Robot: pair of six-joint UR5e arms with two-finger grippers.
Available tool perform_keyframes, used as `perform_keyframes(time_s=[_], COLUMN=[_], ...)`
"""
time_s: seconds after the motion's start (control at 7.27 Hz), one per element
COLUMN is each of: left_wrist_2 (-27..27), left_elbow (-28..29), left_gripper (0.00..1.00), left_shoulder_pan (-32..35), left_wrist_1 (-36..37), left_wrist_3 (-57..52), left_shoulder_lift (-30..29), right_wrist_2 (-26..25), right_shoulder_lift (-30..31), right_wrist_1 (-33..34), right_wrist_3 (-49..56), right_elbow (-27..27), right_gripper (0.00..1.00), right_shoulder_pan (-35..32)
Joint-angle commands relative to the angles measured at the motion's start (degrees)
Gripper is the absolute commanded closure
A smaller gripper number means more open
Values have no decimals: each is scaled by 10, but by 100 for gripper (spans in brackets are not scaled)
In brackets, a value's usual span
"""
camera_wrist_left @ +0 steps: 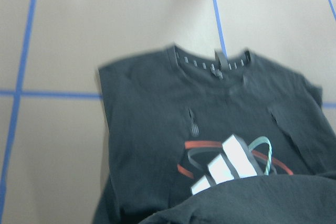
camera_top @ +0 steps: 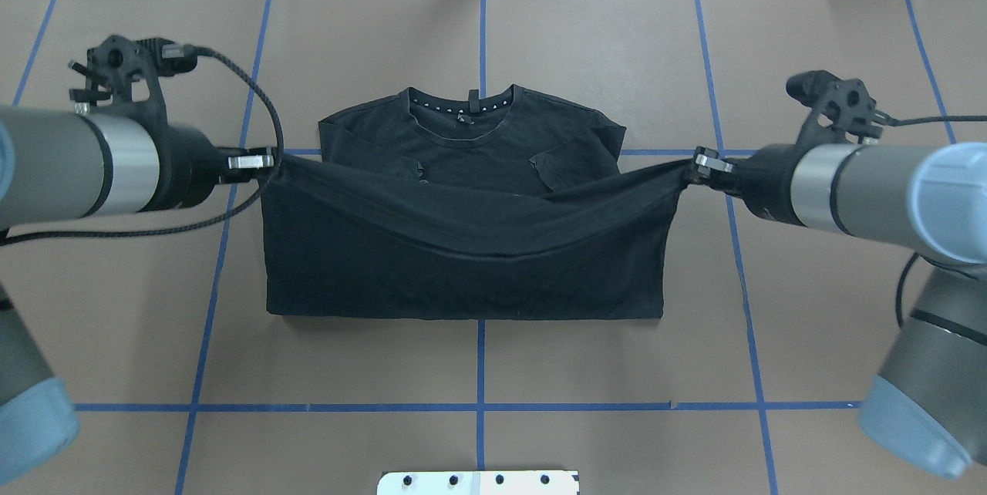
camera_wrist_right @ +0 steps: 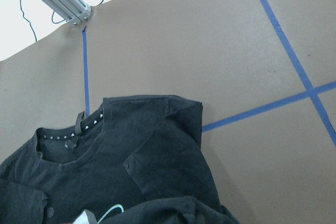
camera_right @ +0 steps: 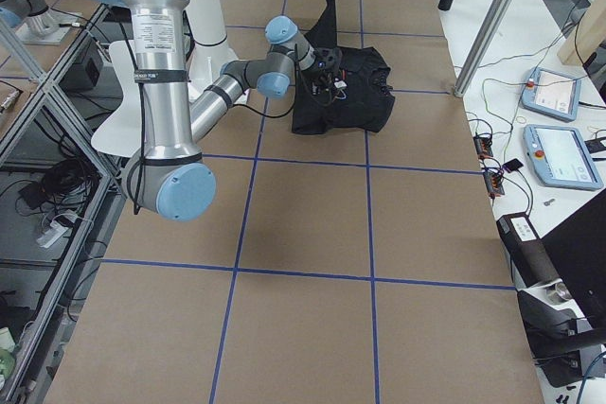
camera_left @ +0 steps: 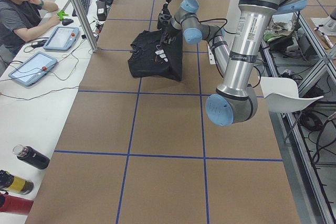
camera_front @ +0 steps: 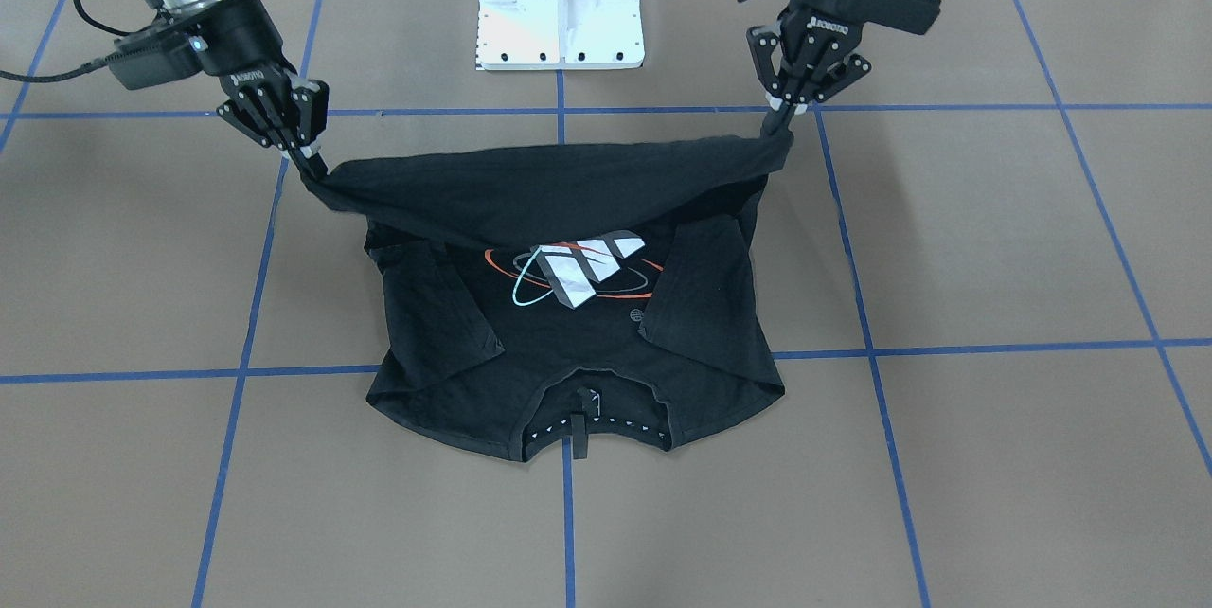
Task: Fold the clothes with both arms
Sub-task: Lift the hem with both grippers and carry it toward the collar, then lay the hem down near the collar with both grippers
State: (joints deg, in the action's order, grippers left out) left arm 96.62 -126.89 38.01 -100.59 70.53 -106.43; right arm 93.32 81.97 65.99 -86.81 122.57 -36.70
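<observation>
- While both sleeves (camera_front: 705,291) already lie folded inward, I find the black T-shirt (camera_front: 568,343) centred on the table (camera_front: 994,239), graphic up.
- Left gripper (camera_front: 778,123) and right gripper (camera_front: 311,163) each clamp a raised hem corner.
- Remaining, I judge: carry hem to collar (camera_front: 587,423), then release.

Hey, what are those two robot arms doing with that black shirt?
They are folding a black T-shirt on the table. The left hand and the right hand each pinch a bottom corner of it, holding that end stretched in the air between them, over part of the chest graphic. The sleeves are already folded inward, and the collar end lies flat.
</observation>
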Motion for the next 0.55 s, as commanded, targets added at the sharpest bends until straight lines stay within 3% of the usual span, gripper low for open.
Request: perform_keyframes(time_s=[0.0,0.41], left_wrist_2=[-27,-32], left_elbow=[92,230], left_gripper=[100,100], left_shoulder_pan=[20,53], left_wrist_1=[-4,-66], left_wrist_3=[-3,-62], left_shoulder_lift=[-65,-119], right_wrist_2=[-13,-45], right_shoulder_lift=[-82,-148], right_wrist_1=[52,53], right_wrist_3=[4,6], right_elbow=[-58,-157], right_gripper=[100,100], right_shoulder_pan=[-24,-36])
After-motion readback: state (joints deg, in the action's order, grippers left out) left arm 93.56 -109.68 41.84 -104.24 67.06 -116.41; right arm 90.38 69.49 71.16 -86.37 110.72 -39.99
